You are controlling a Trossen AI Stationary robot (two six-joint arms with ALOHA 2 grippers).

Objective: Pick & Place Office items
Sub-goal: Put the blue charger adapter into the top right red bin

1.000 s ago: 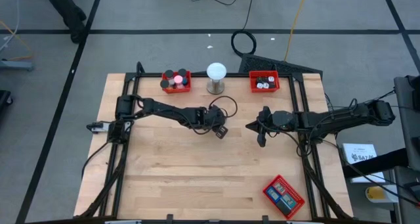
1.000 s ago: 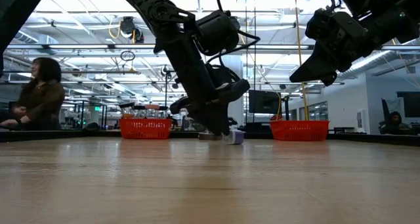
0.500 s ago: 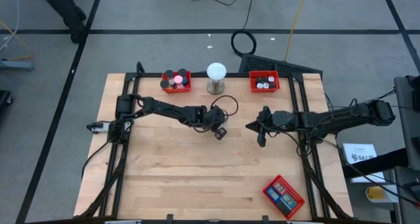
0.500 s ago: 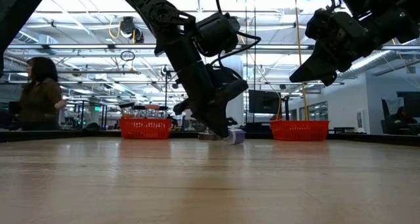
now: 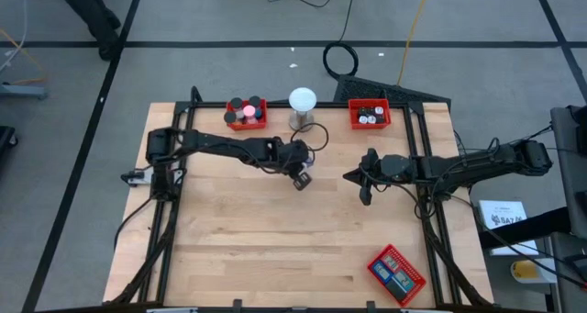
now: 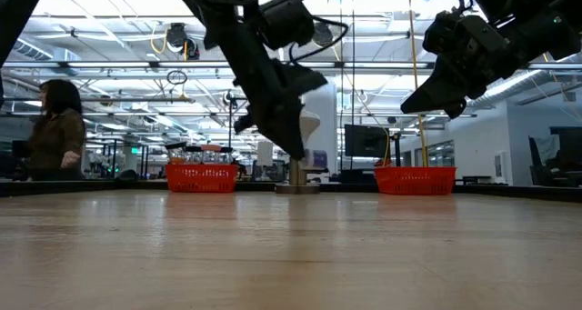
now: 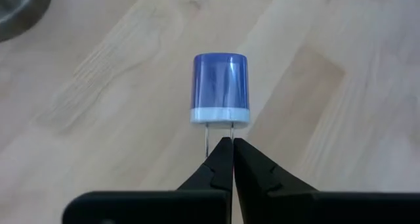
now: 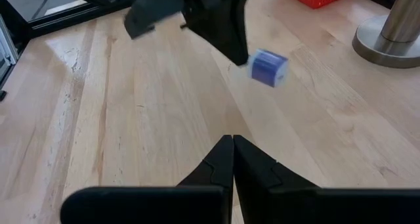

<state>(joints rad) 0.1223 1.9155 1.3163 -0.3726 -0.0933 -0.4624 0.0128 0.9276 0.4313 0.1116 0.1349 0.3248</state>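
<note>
Blue plug (image 7: pixel 221 87), prongs pinched by left tool (image 7: pixel 226 142), seen in both wrist views

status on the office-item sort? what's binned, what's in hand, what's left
Binned: discs sit in the back-left red tray, small items in the back-right tray, blue items in the front tray. In hand: the left gripper is shut on the blue-and-white plug, lifted clear of the table. The right gripper waits shut, mid-table. No loose items show.

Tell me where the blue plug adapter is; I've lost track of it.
The left gripper holds the blue plug adapter by its prongs above the table's middle, near the globe's metal base.
</note>
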